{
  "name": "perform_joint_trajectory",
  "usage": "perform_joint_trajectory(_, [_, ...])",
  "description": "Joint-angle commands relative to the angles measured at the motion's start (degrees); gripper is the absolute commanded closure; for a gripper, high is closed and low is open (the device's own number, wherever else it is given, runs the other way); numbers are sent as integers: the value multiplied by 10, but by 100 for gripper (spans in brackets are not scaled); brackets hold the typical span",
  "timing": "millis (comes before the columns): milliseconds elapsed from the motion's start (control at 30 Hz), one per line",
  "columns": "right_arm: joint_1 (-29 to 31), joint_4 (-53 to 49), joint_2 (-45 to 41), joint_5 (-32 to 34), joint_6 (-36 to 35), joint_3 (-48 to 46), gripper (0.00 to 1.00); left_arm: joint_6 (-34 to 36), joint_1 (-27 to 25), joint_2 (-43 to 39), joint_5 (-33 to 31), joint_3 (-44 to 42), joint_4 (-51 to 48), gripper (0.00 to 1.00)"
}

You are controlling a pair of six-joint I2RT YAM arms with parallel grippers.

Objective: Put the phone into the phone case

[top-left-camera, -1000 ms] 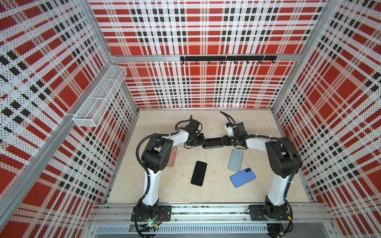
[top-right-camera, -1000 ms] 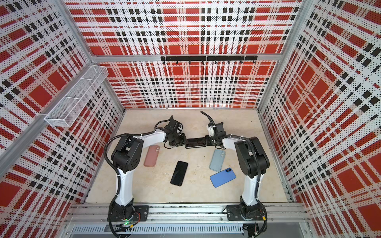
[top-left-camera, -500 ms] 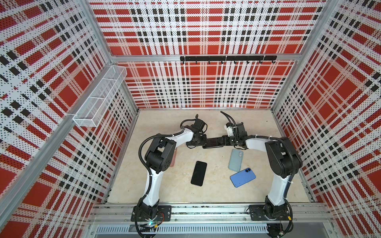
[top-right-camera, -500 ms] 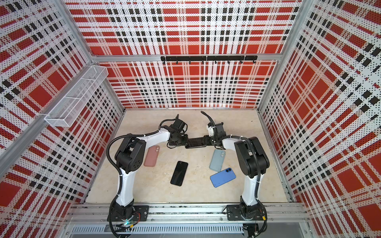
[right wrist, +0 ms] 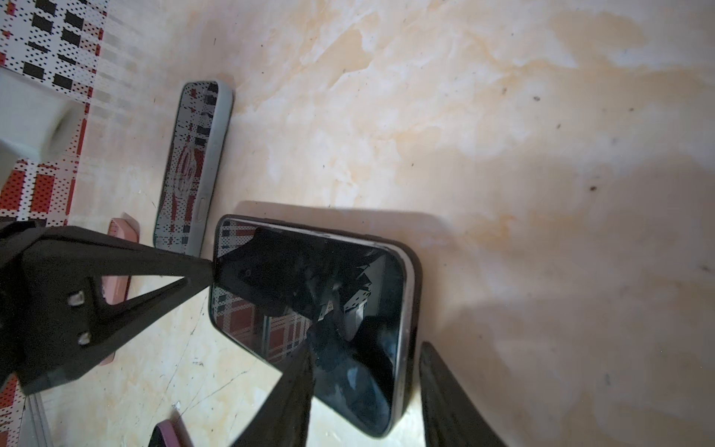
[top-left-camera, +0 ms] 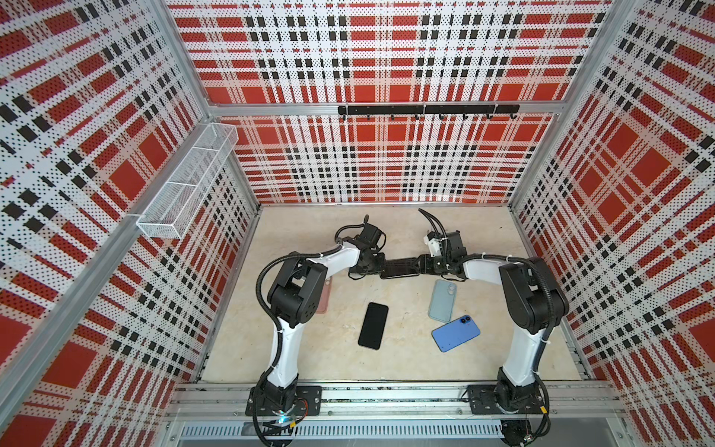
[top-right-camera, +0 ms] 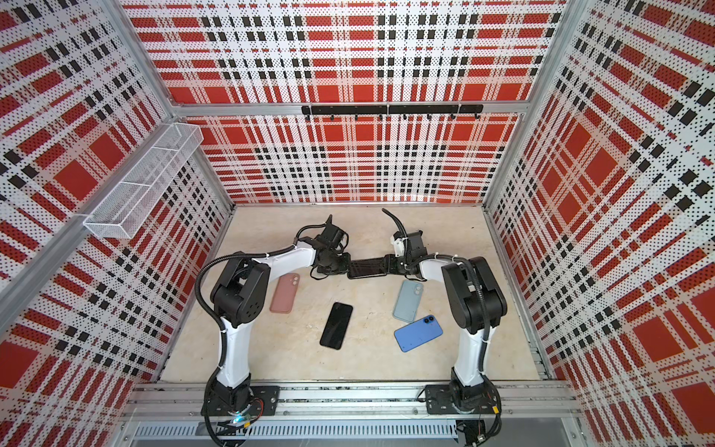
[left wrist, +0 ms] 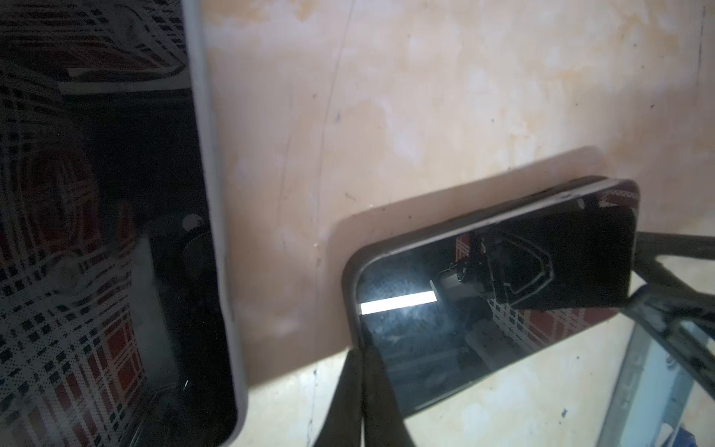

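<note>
Counting what you had on the floor (top-left-camera: 406, 367): 2 arms, 2 grippers and 5 phone-shaped things. These were 1 phone (top-left-camera: 398, 267) spanning between the grippers, 1 second black phone (top-left-camera: 373, 326) lying screen up, 1 pink case (top-right-camera: 284, 293), 1 grey-blue case (top-left-camera: 442, 301) and 1 blue phone (top-left-camera: 455, 333), the last 3 lying back up. Against the frame from 1 second before, your left gripper (top-left-camera: 376, 266) had drawn its fingers (left wrist: 350, 406) together and its wrist had shifted a little toward the phone. The phone and the 4 loose things lay where they had been. Your left gripper was pressed together, its tip touching 1 short end of the phone. Your right gripper (top-left-camera: 421, 266) stood spread at the other short end, 1 finger across the screen and 1 just outside the edge; you could not tell from the pictures whether it clamped. The phone sat near the middle of the floor, toward the back, screen up. Its long axis ran left to right in both top views, with 1 end toward each gripper. A dark phone case (right wrist: 414, 329) rim showed outside its silver edge, and whether the phone was fully seated could not be told
</note>
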Motion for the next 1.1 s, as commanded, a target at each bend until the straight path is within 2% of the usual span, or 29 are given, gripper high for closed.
perform_joint_trajectory(0, [-3,-8,7,1,4,13,54,7,5,7,-13,-24,-31,93])
perform_joint_trajectory(167, [-7,-33,22,-29,-4,31,48,-3,5,-34,2,-45,4,72])
perform_joint_trajectory(300, [-11,-48,38,-66,-7,45,45,-12,6,-66,25,-64,38,65])
perform_joint_trajectory(633, [-18,-47,65,-142,2,56,44,-66,18,-48,153,-118,192,64])
perform_joint_trajectory(800, [-22,-13,64,-195,12,47,44,-70,20,-38,165,-125,210,65])
perform_joint_trajectory(1067, [-28,102,45,-298,54,17,46,-71,20,-37,170,-130,214,66])
